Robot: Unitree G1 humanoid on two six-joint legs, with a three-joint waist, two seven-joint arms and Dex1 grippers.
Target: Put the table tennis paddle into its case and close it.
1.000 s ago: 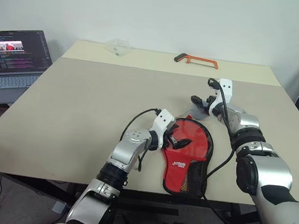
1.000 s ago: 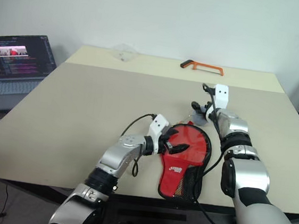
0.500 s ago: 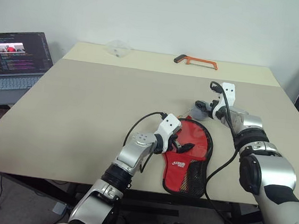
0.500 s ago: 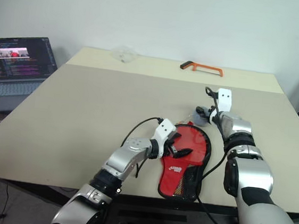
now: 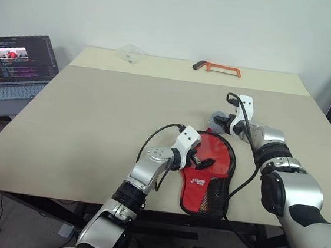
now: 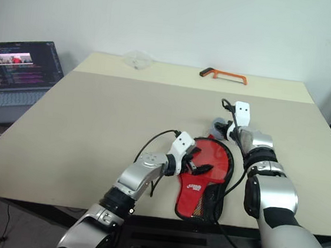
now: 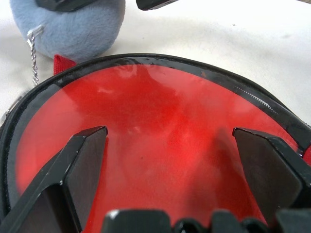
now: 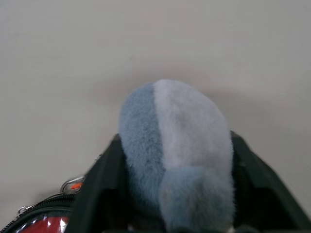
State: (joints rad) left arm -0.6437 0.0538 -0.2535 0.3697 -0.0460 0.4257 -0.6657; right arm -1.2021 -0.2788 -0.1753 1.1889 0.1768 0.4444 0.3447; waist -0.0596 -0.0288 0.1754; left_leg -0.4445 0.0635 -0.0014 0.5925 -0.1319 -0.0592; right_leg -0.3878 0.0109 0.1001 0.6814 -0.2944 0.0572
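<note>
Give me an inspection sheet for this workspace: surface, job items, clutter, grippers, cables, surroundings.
Surface: beige table, bare in the middle.
Job's things: red case lies flat at the near edge; red shows under its clear window, paddle not told apart. Grey fluffy tag at its far end.
Clutter: orange hacksaw and clear plastic piece at the far edge.
Grippers: left gripper open over the case; right gripper closing around the tag.
Cables: black cable along each arm.
Surroundings: open laptop on the left, white wall behind.

left end effector (image 5: pixel 200 158): fingers spread wide | right end effector (image 5: pixel 220 122): fingers pinching
</note>
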